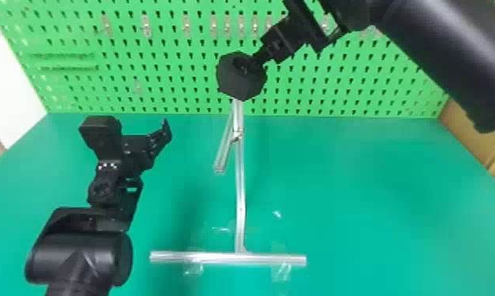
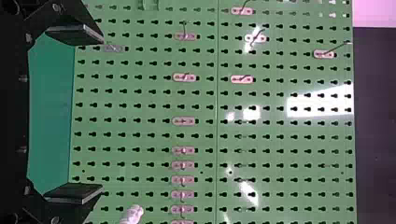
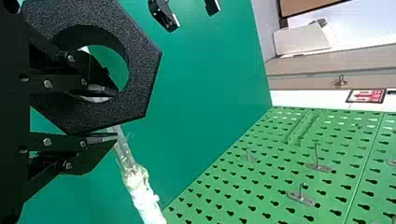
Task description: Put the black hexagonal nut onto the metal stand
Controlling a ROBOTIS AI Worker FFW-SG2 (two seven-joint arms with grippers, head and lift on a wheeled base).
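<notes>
The black hexagonal nut (image 1: 227,84) is at the upper end of the metal stand (image 1: 240,193), in line with the middle of the bench (image 1: 376,177)'s far edge. The right gripper (image 3: 116,114) is clamped on one wall of the nut's ring, one finger through the hole and the other against the outside. The left gripper (image 2: 99,113) has its fingers spread and empty, over the left half of the bench.

The main danger is a poor line-up. Whether the nut already encircles any metal is unclear, since it hides the stand's top in the head view. If it is let go while merely leaning there, it would probably drop to the bench or tip off the side bar (image 1: 223,155).

The finger inside the hole takes up room the metal needs; it could strike the bar as the nut goes on, or catch the rim and drag the nut back off when the gripper withdraws. Held on one side only, the ring might also pivot between the fingers if its rim knocks the stand, spoiling the angle.

A hard push at that height would lever on the slim post. The base bar (image 1: 218,258) seems held just by clear tape (image 1: 282,271), so the stand could rock or lift.
</notes>
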